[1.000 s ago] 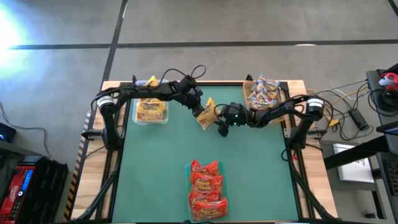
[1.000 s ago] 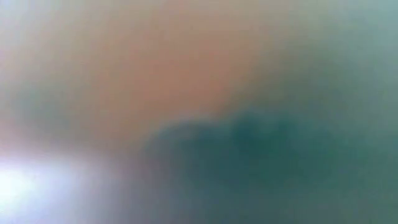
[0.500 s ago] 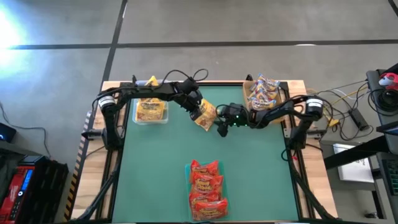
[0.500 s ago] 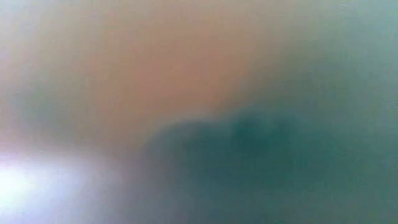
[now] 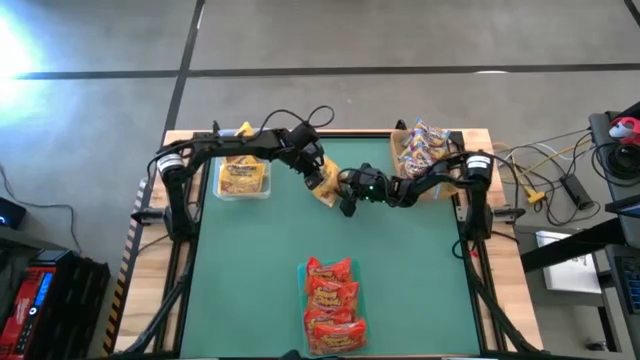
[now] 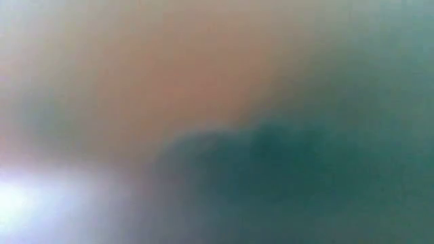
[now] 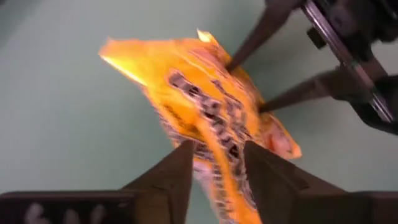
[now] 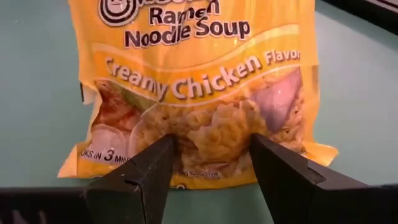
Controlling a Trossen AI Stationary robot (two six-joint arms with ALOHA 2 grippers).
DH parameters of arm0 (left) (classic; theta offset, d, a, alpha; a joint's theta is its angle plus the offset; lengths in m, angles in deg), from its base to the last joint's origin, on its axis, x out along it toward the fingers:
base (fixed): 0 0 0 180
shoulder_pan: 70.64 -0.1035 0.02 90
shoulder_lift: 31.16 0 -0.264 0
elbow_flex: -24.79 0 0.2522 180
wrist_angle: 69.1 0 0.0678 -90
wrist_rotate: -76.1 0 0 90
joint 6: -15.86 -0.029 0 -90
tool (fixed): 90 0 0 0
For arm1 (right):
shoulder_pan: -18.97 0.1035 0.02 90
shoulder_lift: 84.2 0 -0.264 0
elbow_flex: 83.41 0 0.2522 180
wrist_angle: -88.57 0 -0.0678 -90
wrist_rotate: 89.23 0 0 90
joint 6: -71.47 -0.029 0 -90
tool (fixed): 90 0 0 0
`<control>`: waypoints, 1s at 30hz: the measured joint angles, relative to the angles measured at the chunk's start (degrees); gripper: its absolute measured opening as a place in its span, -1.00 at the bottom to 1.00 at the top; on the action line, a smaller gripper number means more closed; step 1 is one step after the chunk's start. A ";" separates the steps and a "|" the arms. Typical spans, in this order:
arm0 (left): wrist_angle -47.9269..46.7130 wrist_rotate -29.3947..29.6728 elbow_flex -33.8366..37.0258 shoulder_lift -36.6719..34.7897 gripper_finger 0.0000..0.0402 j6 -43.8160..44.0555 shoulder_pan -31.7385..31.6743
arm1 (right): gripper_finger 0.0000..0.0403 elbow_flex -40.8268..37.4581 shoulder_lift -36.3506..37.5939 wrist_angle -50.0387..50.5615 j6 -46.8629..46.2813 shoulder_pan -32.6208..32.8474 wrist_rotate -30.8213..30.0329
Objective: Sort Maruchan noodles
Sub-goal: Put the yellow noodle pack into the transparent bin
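While the left claw (image 7: 214, 158) opened around the yellow packet (image 7: 205, 112) at the worktop's (image 5: 260, 290) twelve o'clock, the right claw (image 8: 211, 155), spread, straddled it; handover judged next, needing closure.

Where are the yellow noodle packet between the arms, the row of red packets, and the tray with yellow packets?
yellow noodle packet (image 8: 199, 93): right wrist view, on its printed front.
red packets (image 5: 331, 305): high view, middle of the row.
tray with yellow packets (image 5: 243, 178): high view, on the top packet.
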 joint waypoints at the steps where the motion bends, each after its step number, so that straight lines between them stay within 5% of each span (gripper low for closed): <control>1: -0.87 0.00 0.00 0.00 -0.34 -0.08 0.02 | 0.01 0.48 -1.11 -0.59 0.07 -0.15 -0.05; 12: -0.97 -0.02 0.29 0.41 0.10 3.45 -0.18 | 0.01 1.71 -10.45 -3.25 0.74 -0.74 -1.58; 30: -0.67 7.37 0.37 0.00 0.17 5.32 -3.26 | 0.01 1.52 -10.71 -3.55 1.12 -0.83 0.12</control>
